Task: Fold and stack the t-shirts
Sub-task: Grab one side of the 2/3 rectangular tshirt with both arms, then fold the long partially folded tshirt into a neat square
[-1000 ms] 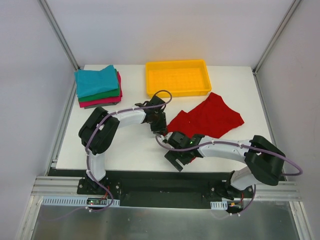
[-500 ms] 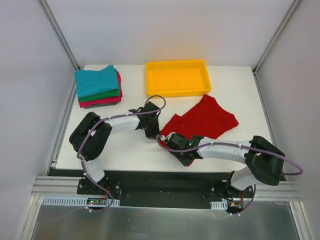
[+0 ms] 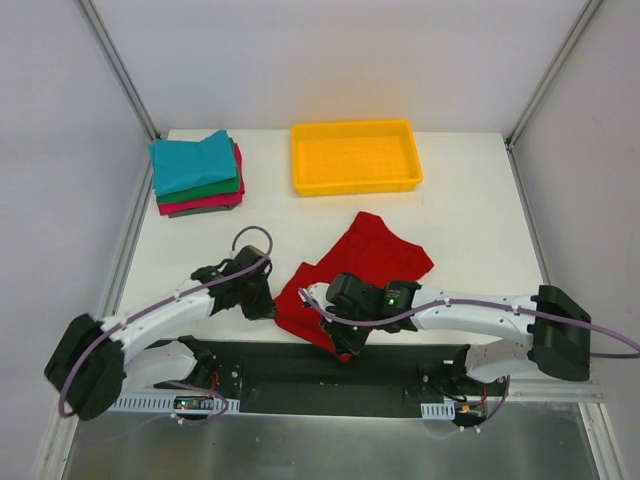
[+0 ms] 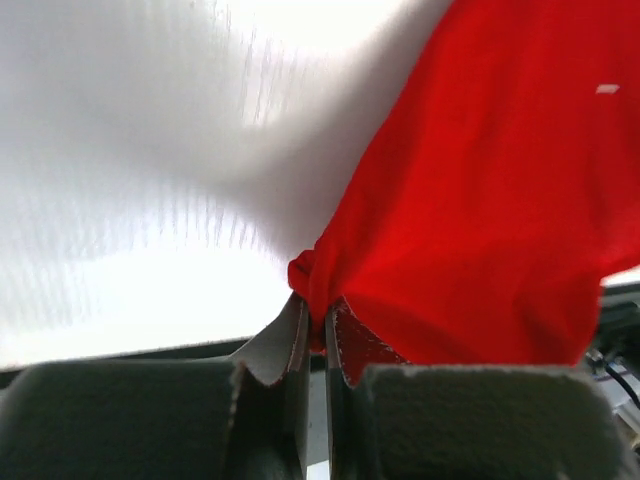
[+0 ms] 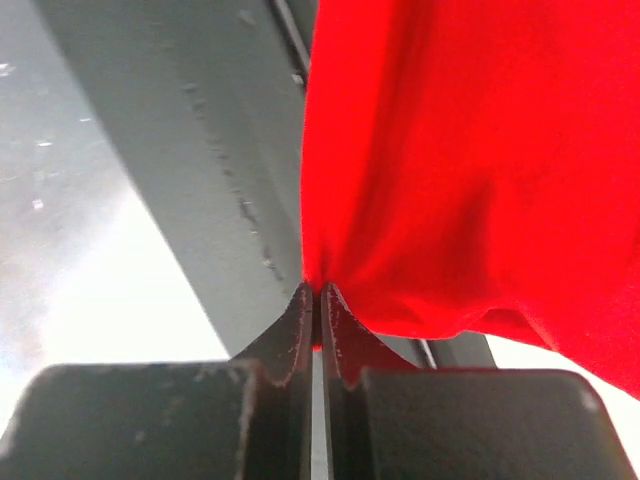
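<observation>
The left end effector (image 4: 316,318) and right end effector (image 5: 316,296) had just closed on the big bright red cloth t-shirt (image 3: 370,255). They had pulled it to the near edge of the white counter (image 3: 470,200), probably so it could be spread flat for folding.

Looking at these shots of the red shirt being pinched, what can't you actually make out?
- Top view: the red t-shirt's near edge is hidden under the right gripper.
- Left wrist view: the left gripper pinches bunched cloth; the frame's right edge cuts off the rest.
- Right wrist view: shirt runs off top and right edges.
- Folded stack: the teal top covers lower layers; count unclear.
</observation>
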`<action>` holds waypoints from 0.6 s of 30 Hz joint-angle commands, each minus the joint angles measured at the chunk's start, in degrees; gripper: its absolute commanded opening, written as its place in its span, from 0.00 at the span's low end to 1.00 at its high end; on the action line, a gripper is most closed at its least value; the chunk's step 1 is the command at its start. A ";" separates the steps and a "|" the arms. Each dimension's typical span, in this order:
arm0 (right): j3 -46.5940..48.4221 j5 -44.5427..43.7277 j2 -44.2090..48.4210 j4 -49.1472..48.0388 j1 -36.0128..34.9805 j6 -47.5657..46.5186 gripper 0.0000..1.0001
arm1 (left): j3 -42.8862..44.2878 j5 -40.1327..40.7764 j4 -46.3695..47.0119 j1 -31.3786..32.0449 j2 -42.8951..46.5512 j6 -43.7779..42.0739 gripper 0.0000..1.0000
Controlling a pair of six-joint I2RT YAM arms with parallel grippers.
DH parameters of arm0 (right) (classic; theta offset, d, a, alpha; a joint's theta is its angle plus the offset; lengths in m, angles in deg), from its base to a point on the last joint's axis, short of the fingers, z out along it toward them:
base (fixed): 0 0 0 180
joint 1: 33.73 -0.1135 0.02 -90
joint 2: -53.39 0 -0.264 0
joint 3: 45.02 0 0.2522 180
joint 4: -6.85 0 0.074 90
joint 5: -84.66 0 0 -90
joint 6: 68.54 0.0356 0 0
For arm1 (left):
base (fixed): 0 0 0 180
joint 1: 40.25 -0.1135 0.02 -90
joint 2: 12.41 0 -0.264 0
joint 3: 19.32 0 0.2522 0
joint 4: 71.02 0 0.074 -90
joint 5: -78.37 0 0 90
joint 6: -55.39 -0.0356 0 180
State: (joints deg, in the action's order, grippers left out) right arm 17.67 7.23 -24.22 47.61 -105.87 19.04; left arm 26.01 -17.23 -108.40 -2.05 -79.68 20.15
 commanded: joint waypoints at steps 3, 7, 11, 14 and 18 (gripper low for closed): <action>1.61 15.71 7.19 -2.47 -1.16 1.00 0.00 | 1.03 7.02 -9.43 -0.31 18.73 0.35 0.00; -0.14 16.96 11.67 -5.91 -1.16 4.34 0.00 | 5.68 7.88 -9.26 0.21 20.25 -0.71 0.00; -1.90 10.30 17.91 -3.64 -0.64 6.54 0.01 | 13.49 12.54 -8.29 2.23 15.78 -2.73 0.00; -2.87 4.14 22.22 1.11 2.34 7.51 0.00 | 18.68 12.82 -5.49 2.85 10.42 -4.66 0.00; -4.54 -1.49 27.93 6.38 8.05 8.74 0.00 | 25.80 11.41 -1.79 4.51 0.23 -6.33 0.00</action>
State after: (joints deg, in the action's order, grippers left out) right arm 14.61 10.62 -1.12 45.30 -101.37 25.03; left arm 45.29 -10.81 -114.93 1.49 -72.14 17.18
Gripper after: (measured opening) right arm 0.019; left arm 0.021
